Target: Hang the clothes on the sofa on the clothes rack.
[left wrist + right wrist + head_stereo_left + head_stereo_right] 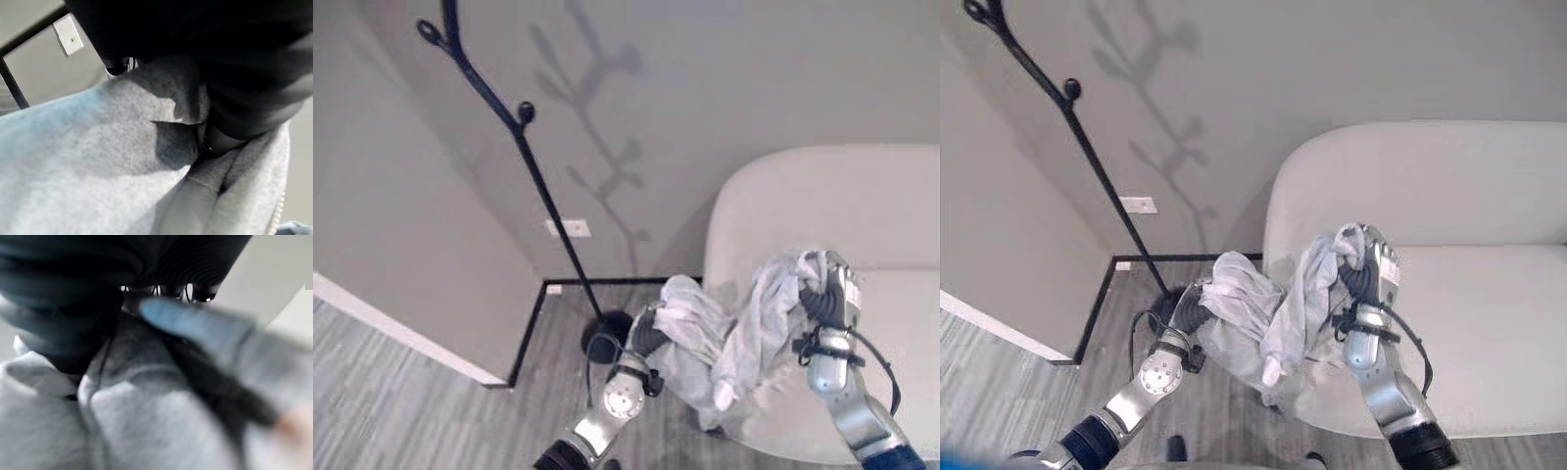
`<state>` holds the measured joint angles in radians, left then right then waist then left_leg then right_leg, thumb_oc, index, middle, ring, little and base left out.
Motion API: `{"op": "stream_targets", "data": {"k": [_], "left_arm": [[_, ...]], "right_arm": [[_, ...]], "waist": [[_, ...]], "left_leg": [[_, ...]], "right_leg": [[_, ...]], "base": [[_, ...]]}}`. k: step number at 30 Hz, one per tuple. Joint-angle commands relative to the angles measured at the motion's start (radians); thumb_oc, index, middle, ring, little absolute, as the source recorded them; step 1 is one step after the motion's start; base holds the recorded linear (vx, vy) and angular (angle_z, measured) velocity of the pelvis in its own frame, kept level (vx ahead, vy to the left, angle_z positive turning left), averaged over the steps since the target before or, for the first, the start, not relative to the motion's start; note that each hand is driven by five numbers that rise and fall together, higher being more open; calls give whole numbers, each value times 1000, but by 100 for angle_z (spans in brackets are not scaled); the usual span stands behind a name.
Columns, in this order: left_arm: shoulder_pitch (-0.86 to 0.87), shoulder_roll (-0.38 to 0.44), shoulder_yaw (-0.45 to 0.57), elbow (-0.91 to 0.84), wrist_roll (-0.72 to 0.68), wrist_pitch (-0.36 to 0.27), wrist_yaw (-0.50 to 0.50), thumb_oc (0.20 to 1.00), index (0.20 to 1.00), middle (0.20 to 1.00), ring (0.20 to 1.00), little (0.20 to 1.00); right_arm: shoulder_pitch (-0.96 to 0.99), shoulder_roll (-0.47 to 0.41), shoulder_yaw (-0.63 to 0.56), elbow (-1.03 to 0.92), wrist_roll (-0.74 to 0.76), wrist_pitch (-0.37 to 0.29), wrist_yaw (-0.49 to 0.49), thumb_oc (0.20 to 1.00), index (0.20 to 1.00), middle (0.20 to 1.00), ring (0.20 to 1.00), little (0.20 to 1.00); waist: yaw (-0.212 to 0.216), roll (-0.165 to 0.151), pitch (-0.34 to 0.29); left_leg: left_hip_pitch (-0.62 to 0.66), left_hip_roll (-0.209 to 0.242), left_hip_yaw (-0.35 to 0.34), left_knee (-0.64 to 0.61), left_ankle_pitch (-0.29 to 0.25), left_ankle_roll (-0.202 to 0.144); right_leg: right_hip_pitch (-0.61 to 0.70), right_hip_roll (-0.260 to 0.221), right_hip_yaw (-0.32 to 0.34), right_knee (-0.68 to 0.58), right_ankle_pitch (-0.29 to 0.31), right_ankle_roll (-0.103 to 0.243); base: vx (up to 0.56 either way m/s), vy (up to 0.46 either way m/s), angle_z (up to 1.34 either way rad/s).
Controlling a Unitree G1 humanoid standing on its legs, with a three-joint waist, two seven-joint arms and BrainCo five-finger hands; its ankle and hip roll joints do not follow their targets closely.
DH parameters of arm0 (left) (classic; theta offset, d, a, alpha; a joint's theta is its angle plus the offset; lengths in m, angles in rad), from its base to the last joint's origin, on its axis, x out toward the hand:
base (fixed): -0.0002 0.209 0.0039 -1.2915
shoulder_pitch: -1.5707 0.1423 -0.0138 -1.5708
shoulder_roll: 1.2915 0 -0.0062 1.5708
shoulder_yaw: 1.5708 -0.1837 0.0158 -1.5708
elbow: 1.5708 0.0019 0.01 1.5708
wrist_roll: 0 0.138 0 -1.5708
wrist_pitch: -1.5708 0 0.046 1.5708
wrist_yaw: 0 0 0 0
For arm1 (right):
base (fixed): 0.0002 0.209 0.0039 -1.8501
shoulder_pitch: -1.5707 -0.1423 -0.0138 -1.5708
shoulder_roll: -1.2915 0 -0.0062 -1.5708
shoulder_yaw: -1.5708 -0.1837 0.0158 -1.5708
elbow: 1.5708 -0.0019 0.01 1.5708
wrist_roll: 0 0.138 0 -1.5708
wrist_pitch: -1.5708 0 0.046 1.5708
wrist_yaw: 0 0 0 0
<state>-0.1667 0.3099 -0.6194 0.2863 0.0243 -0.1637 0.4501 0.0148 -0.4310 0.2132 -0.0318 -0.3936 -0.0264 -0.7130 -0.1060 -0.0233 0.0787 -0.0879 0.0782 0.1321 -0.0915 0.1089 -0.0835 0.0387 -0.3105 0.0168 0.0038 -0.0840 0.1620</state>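
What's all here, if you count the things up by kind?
Robot hands: 2, the left hand and the right hand, both in the cloth
Grey garment: 1
Black clothes rack: 1
Pale sofa: 1
Wall sockets: 1
Total: 6

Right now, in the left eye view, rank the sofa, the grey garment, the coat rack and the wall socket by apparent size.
1. sofa
2. coat rack, tall but thin
3. grey garment
4. wall socket
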Motion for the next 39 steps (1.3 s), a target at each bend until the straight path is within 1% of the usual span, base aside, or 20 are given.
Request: {"op": "stream_targets", "data": {"k": [1,5,8,9,10,12,14,15,16,17,18,19,20,21,22,23,25,28,33,39], "left_arm": [[-33,28,70,-77,72,-72,47,200,200,200,200,200],[-50,95,113,-80,152,-79,107,200,200,200,200,200],[-48,132,149,-91,183,-85,134,200,200,200,200,200],[-52,172,207,-91,252,-79,219,200,200,200,200,200],[-48,172,239,-96,239,-80,246,200,200,200,200,200],[-62,221,277,-69,320,-58,301,200,200,200,200,200],[-72,229,313,-45,303,-52,337,200,200,200,200,200],[-44,265,404,-72,315,-32,383,200,200,200,200,200],[-30,268,426,-86,316,-27,382,200,200,200,200,200],[-12,269,457,-113,322,-25,380,200,200,200,200,200],[-21,261,467,-144,309,-18,377,200,200,200,200,200],[-24,261,469,-143,309,-17,377,200,200,200,200,200],[-28,259,457,-171,311,5,345,200,200,200,200,200],[-28,259,457,-174,311,8,342,200,200,200,200,200],[-11,215,469,-241,288,-44,272,200,200,200,200,200],[-9,213,468,-242,286,-45,269,200,200,200,200,200],[4,194,435,-240,266,-75,212,200,200,200,200,200],[9,194,398,-230,254,-75,174,200,200,200,200,200],[22,199,386,-249,269,-70,167,200,200,200,200,200],[19,201,375,-246,299,-73,176,200,200,200,200,200]], "right_arm": [[-67,-42,-23,-60,-36,-38,-25,200,200,200,200,200],[-58,-29,-57,-82,-54,-45,-39,200,200,200,200,200],[-48,-27,-91,-97,-69,-46,-52,200,200,200,200,200],[-38,-21,-127,-108,-73,-52,-68,200,200,200,200,200],[-53,-19,-135,-109,-67,-51,-75,200,200,200,200,200],[-77,-11,-158,-123,-53,-53,-83,200,200,200,200,200],[-100,-19,-151,-136,-71,-47,-84,200,200,200,200,200],[-143,-43,-140,-166,-95,-51,-68,200,200,200,200,200],[-141,-48,-143,-177,-96,-56,-57,200,200,200,200,200],[-130,-55,-151,-192,-98,-68,-40,200,200,200,200,200],[-147,-77,-137,-198,-93,-82,-43,200,200,200,200,200],[-154,-78,-135,-194,-93,-83,-45,200,200,200,200,200],[-151,-94,-130,-199,-101,-83,-63,200,200,200,200,200],[-151,-94,-130,-198,-101,-84,-64,200,200,200,200,200],[-132,-77,-163,-253,-82,-75,-52,200,200,200,200,200],[-126,-79,-165,-257,-83,-74,-50,200,200,200,200,200],[-114,-88,-168,-267,-90,-82,-33,200,200,200,200,200],[-98,-90,-180,-256,-95,-85,-33,200,200,200,200,200],[-79,-86,-199,-230,-104,-77,-42,200,200,200,200,200],[-71,-98,-221,-207,-124,-74,-41,200,200,200,200,200]], "waist": [[22,-2,-15],[29,-33,-10],[32,-45,-14],[38,-58,-15],[38,-63,-17],[36,-70,-22],[43,-69,-25],[64,-58,-29],[64,-57,-30],[49,-61,-26],[20,-77,15],[20,-77,16],[32,-84,19],[32,-85,19],[25,-123,66],[23,-116,63],[25,-104,56],[20,-97,38],[25,-99,14],[26,-95,-11]], "left_leg": [[-89,151,7,175,-113,-37],[-153,129,10,284,-187,-8],[-176,125,10,328,-216,5],[-187,125,12,378,-253,16],[-190,121,17,393,-268,26],[-171,120,45,374,-268,40],[-145,122,63,346,-254,43],[-74,117,100,259,-241,52],[-52,106,104,232,-239,55],[-23,86,101,198,-231,61],[-25,60,94,188,-222,63],[-32,62,95,190,-219,62],[-63,55,76,224,-244,70],[-70,55,75,232,-244,70],[-157,48,47,409,-298,65],[-162,53,42,420,-309,63],[-177,56,34,432,-293,52],[-165,60,25,392,-275,44],[-147,62,22,365,-276,52],[-102,66,26,340,-275,48]], "right_leg": [[4,41,20,-80,66,20],[-30,5,34,-87,109,43],[-45,-9,37,-84,133,52],[-43,-20,35,-83,150,64],[-46,-26,39,-81,173,69],[-74,-35,49,-54,227,69],[-93,-37,37,-23,248,64],[-118,-14,-45,58,215,41],[-124,13,-54,90,190,34],[-147,83,-31,136,147,27],[-213,205,27,171,47,11],[-222,207,28,177,47,9],[-204,221,41,181,-38,-36],[-209,221,40,185,-39,-38],[-220,272,73,172,-28,-100],[-219,276,69,173,-32,-101],[-202,260,38,139,-13,-97],[-176,256,25,88,2,-91],[-143,251,27,49,11,-86],[-118,250,32,64,-13,-91]], "base": [[27,252,-1],[5,203,-7],[26,129,0],[65,190,-6],[76,206,-11],[66,145,-21],[104,129,-34],[168,177,-43],[253,249,-56],[86,202,-46],[18,138,-48],[-98,106,-22],[-59,24,20],[-63,-160,52],[-13,-200,54],[12,-229,90],[53,-49,114],[80,-28,26],[24,0,0],[44,-11,4]]}}
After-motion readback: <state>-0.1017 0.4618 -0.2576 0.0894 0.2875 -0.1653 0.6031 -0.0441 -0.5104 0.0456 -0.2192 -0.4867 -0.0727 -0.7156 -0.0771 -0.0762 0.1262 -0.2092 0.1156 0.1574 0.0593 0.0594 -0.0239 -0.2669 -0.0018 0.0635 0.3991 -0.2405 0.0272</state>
